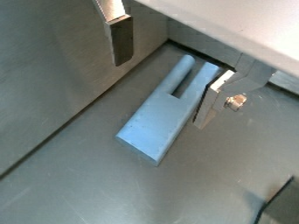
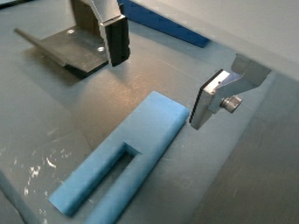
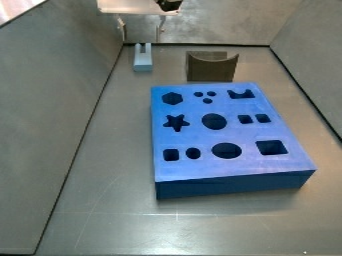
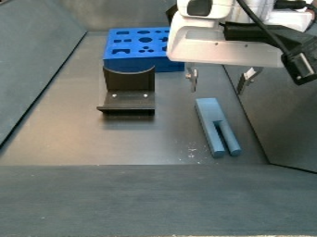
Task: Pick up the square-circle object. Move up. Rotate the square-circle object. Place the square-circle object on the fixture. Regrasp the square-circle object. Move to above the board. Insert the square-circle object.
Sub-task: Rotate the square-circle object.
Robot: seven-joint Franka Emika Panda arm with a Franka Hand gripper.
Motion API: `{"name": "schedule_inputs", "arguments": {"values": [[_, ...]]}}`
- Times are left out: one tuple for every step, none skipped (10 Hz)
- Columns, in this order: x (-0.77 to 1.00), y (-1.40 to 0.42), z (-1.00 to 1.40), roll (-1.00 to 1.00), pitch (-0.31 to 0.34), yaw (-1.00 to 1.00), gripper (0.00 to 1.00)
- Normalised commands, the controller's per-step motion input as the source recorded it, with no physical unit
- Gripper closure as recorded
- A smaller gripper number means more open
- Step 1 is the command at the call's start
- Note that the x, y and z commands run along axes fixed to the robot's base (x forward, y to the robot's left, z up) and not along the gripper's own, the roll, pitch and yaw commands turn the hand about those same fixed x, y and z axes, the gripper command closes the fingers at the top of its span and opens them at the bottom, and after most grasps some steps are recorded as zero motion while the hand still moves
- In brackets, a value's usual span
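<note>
We see the square-circle object, a slim light-blue peg with a slot splitting one end into two prongs, lying flat on the grey floor at the right of the scene in a side view. The gripper hangs over its far end, fingers spread wide, holding nothing. To the left stands the fixture, and beyond it the board.
</note>
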Motion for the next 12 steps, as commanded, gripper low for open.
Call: {"name": "schedule_inputs", "arguments": {"values": [[0.03,0.00,-0.05,-0.03,0.029,0.29,0.00],[0.03,0.00,-0.05,-0.03,0.028,0.22,0.00],[0.00,0.00,-1.00,0.00,0.000,0.00,0.00],[0.01,0.00,-1.00,0.00,-0.011,-0.03,0.00],[0.03,0.00,-1.00,-0.01,-0.046,-0.03,0.00],[0.03,0.00,-1.00,-0.02,-0.057,-0.02,0.00],[0.03,0.00,-0.98,-0.05,-0.073,-0.01,0.00],[0.04,0.00,-0.88,-0.07,-0.083,0.00,0.00],[0.04,0.01,-0.77,-0.10,-0.093,0.01,0.00],[0.04,0.01,-0.72,-0.11,-0.097,0.01,0.00],[0.04,0.01,-0.63,-0.12,-0.109,0.02,0.00],[0.03,0.01,-0.56,-0.14,-0.114,0.02,0.00]]}}
